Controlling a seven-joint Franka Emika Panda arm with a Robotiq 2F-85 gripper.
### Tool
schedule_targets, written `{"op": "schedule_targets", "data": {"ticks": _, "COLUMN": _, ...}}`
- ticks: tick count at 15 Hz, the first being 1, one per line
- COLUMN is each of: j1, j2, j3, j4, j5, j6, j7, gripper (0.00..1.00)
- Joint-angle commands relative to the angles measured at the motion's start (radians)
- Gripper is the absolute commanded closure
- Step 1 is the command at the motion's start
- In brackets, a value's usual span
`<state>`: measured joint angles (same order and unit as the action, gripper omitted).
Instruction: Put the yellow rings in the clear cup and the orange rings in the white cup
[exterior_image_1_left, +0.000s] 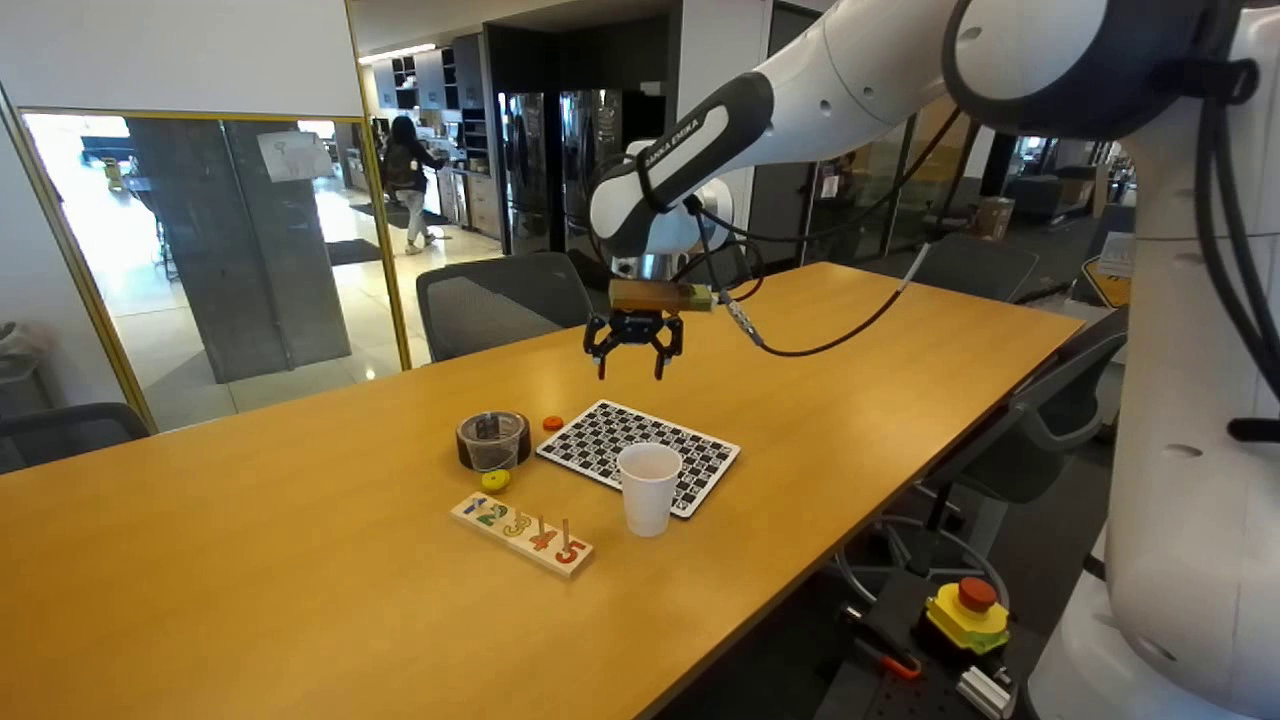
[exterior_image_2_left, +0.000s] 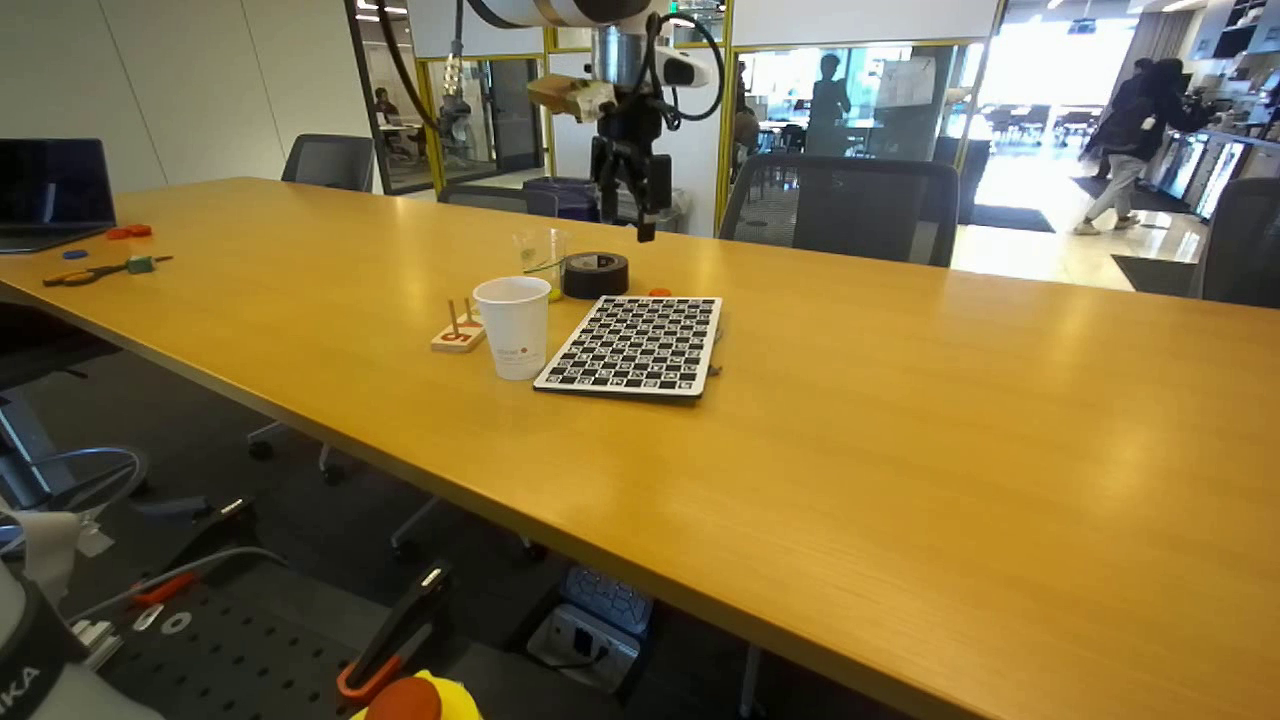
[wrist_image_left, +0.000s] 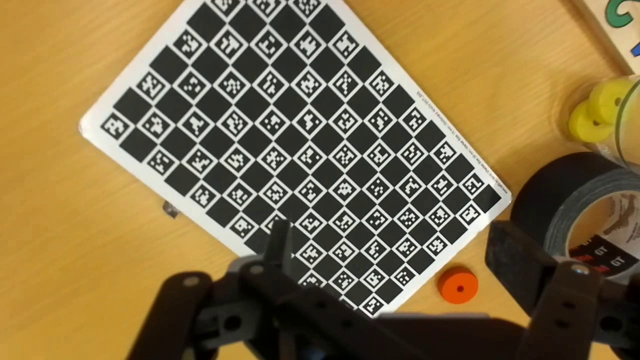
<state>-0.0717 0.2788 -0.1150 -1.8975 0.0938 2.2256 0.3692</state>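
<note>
Table (exterior_image_1_left: 250, 600): warm-toned wooden top, filling the foreground in an exterior view and running well back.
Emergency-stop button (exterior_image_1_left: 976, 596): red cap on a yellow housing, off the table's edge, beside the base of the Panda arm (exterior_image_1_left: 1190, 450).
Counting board (exterior_image_1_left: 500, 520): wooden strip with painted numerals 1 to 5, flat on the table; pegs (exterior_image_1_left: 565, 537) stand upright by the 4 and the 5.
White paper cup (exterior_image_1_left: 648, 490): upright in both exterior views, close by the checkerboard (exterior_image_1_left: 600, 430); touching it or just beside it, I cannot tell. Its inner bottom is hidden.
Checkerboard: black-and-white panel with coded markers, lying face up on the table.
Yellow rings (wrist_image_left: 590, 122): two show in the wrist view, one partly over the other, at the bottom of the clear cup (exterior_image_2_left: 540, 250), seen through its wall.
Clear cup: see-through, upright, near the 1 end of the counting board.
Duct-tape roll (exterior_image_2_left: 590, 283): black, lying flat, just beside or touching the clear cup, hard to tell; the letters GT are readable inside its core in the wrist view.
Orange ring (wrist_image_left: 451, 281): lying flat on the table, just beside the checkerboard's edge and near the duct-tape roll.
Robotiq gripper (exterior_image_1_left: 630, 370): hanging in the air above the table, fingers (wrist_image_left: 515, 262) pointing down and spread wide; in the wrist view the checkerboard and the orange ring show between them, below.
Office chair (exterior_image_1_left: 505, 300): mesh-backed, along the table's far side.
Person (exterior_image_1_left: 403, 170): dark top, pale trousers, well beyond the table.
</note>
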Motion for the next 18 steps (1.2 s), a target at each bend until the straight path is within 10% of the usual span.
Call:
{"op": "schedule_targets", "data": {"ticks": 1, "j1": -0.005, "j2": 0.142, "j3": 0.006, "j4": 0.176, "j5": -0.066, "j6": -0.052, "j7": -0.137, "gripper": 0.0}}
{"op": "schedule_targets", "data": {"ticks": 10, "j1": -0.039, "j2": 0.37, "j3": 0.038, "j4": 0.449, "j5": -0.135, "j6": -0.059, "j7": -0.498, "gripper": 0.0}}
{"op": "schedule_targets", "data": {"ticks": 18, "j1": -0.063, "j2": 0.506, "j3": 0.084, "j4": 0.615, "j5": -0.101, "j6": -0.054, "j7": -0.554, "gripper": 0.0}}
